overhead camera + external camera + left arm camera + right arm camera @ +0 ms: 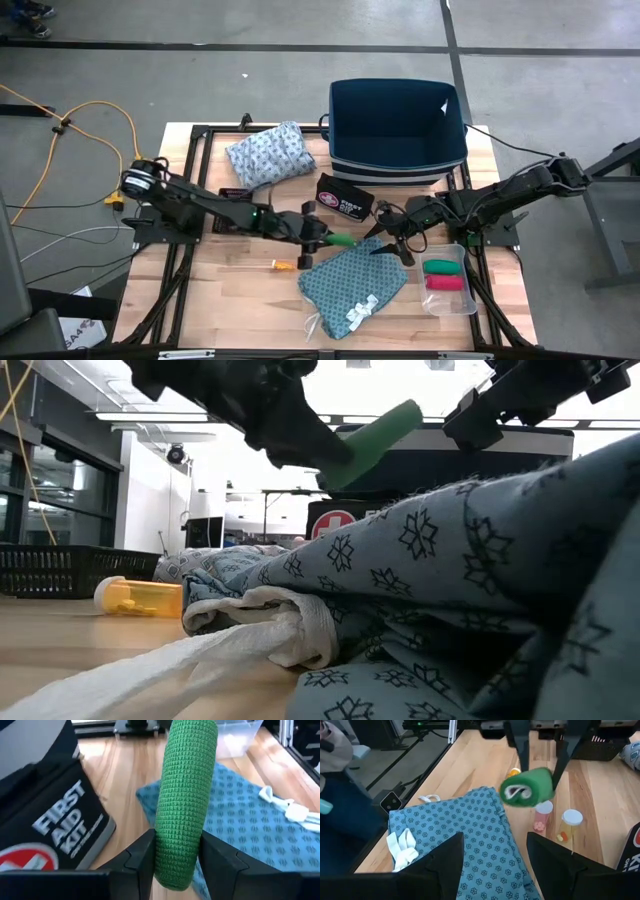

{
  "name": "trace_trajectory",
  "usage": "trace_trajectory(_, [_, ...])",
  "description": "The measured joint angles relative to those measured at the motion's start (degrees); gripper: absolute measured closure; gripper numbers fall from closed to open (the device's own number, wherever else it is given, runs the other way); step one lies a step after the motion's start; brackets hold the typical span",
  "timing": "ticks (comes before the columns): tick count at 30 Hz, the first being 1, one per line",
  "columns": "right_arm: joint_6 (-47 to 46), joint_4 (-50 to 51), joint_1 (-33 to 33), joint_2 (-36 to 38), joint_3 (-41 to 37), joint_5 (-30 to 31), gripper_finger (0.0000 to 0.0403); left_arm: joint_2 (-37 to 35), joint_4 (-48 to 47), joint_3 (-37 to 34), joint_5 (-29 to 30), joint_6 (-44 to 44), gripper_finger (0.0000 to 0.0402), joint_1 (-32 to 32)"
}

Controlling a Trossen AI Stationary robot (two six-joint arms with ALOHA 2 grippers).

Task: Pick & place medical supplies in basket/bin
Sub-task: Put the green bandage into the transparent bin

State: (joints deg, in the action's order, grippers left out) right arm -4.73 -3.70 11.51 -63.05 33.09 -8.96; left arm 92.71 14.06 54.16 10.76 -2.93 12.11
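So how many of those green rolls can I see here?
2: one green roll held in the left hand above the teal cloth, another in the clear tray.

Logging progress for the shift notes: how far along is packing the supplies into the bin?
Nothing packed yet: nothing shows inside the dark blue bin; a green and a red roll lie in the clear tray. In hand: the left gripper grips a green roll above the teal cloth; the right gripper hovers open nearby. Left: the teal cloth, pale cloth, first aid kit and orange pill bottle.
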Motion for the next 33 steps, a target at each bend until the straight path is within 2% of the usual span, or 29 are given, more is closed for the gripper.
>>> trace_trajectory(21, [0.0,0.0,0.0,0.0,0.0,0.0,0.0199,1.8,12.4,0.0,0.0,-0.5,0.0271,1.5])
trace_trajectory(33, [0.0,-0.1,0.0,0.0,0.0,-0.1,0.0199,1.8,13.6,0.0,0.0,-0.5,0.0271,1.3])
